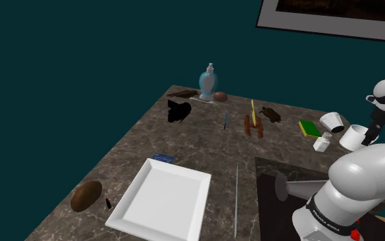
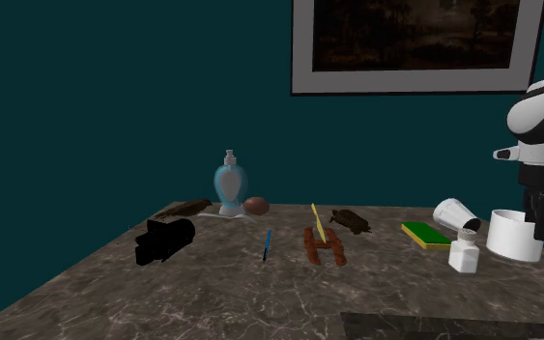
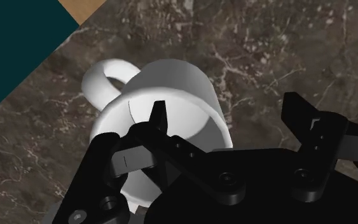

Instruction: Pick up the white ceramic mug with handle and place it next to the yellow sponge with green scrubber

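White mug [image 3: 171, 79] is straddled at its wall by the wide-spread gripper [image 3: 228, 113], nothing gripped; the sponge [image 1: 310, 128] is found at its nine o'clock in the shoulder view.

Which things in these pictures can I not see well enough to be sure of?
Wrist view: the body of the claw covers the near side of the mug.
Second exterior view: the mug's handle is hidden behind its body or the claw.
Shoulder view: the small dark thing beside the brown lump is too small to name.
Shoulder view: the framed picture is cut by the top edge.
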`<state>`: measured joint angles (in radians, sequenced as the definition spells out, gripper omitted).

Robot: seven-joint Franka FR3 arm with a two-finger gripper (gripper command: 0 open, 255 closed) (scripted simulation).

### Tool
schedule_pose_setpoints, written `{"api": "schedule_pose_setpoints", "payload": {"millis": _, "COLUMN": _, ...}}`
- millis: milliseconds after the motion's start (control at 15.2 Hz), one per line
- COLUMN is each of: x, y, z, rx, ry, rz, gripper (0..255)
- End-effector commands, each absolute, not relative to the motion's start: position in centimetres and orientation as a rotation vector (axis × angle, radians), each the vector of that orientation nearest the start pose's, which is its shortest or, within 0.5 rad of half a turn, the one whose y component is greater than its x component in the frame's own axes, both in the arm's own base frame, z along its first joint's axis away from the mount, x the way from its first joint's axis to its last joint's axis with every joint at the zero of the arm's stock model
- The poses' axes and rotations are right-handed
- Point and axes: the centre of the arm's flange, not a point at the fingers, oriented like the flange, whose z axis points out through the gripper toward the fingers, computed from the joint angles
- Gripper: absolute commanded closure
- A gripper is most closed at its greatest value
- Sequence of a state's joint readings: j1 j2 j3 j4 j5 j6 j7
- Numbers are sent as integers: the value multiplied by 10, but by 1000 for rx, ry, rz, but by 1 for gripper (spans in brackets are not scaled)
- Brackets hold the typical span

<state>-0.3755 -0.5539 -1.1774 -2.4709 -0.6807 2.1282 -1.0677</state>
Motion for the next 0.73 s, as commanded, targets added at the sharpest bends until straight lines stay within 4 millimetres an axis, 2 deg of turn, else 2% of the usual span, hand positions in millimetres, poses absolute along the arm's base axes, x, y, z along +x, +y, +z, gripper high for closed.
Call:
{"api": "schedule_pose_setpoints", "payload": {"millis": 0, "x": -12, "y": -444, "z": 359, "rx": -3153, "ry": 39, "rz": 87, "gripper": 0}}
{"api": "schedule_pose_setpoints", "payload": {"millis": 264, "x": -9, "y": -444, "z": 409, "rx": -3153, "ry": 39, "rz": 87, "gripper": 0}}
{"api": "schedule_pose_setpoints", "payload": {"millis": 660, "x": -9, "y": -444, "z": 409, "rx": -3153, "ry": 39, "rz": 87, "gripper": 0}}
